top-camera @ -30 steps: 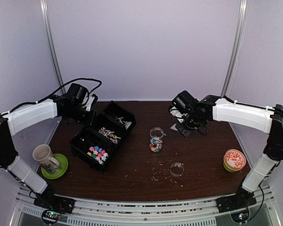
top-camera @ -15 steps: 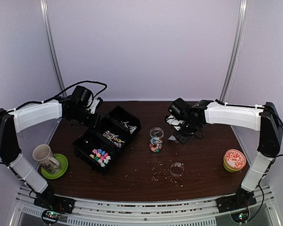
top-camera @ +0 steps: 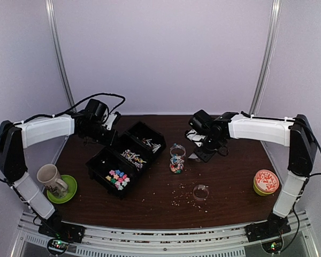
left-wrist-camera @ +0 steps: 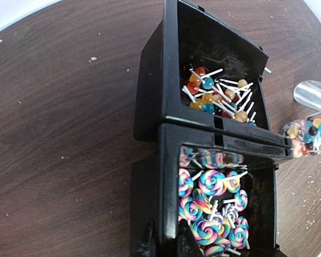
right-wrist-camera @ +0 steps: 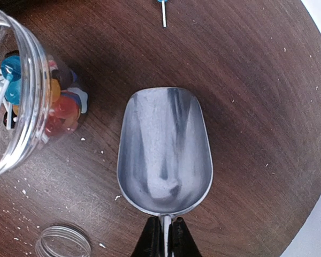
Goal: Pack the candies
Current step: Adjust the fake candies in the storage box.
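The table [top-camera: 230, 203] carries a black box [left-wrist-camera: 150, 91] of candies [left-wrist-camera: 219, 96] toward its rear left; the left gripper [left-wrist-camera: 166, 243] pinches the box wall. A part-filled jar [top-camera: 177, 159] stands mid-table between the box and the scoop [right-wrist-camera: 165, 152], whose handle the right gripper [right-wrist-camera: 164, 238] pinches. A lid [top-camera: 200, 191] and crumbs [top-camera: 176, 202] lie nearer the front edge

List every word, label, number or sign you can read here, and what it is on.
None can be read.
Any print on the mug is too small to tell.
The tin has a white pattern on its orange top, too blurred to read.
No writing shows on the box, jar or scoop.
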`<control>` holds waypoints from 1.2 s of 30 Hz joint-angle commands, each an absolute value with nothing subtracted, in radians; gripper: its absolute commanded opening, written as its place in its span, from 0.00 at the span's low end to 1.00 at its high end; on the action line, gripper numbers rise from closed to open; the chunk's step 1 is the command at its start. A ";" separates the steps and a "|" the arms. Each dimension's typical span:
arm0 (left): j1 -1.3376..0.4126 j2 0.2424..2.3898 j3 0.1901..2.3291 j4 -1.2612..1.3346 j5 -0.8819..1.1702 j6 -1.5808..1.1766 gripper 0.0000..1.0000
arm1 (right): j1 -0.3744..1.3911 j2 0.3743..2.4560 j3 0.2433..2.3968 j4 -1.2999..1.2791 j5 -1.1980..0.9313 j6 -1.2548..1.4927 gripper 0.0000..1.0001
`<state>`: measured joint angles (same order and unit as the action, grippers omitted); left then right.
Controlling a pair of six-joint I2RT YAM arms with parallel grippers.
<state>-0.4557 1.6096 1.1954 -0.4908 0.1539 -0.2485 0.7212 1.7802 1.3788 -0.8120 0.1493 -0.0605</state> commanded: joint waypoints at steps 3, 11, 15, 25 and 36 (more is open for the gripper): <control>-0.459 1.653 1.299 -0.387 0.188 -0.262 0.00 | 0.711 1.811 1.425 -0.786 0.114 -0.081 0.00; -0.465 1.729 1.360 -0.404 0.206 -0.255 0.00 | 0.686 1.860 1.447 -0.759 0.107 -0.115 0.00; -0.484 1.769 1.409 -0.420 0.210 -0.245 0.00 | 0.660 1.884 1.457 -0.750 0.099 -0.124 0.00; -0.523 1.866 1.519 -0.447 0.248 -0.203 0.00 | 0.613 1.879 1.420 -0.759 0.116 -0.163 0.00; -0.522 1.962 1.643 -0.494 0.213 -0.178 0.00 | 0.596 1.869 1.368 -0.769 0.158 -0.210 0.00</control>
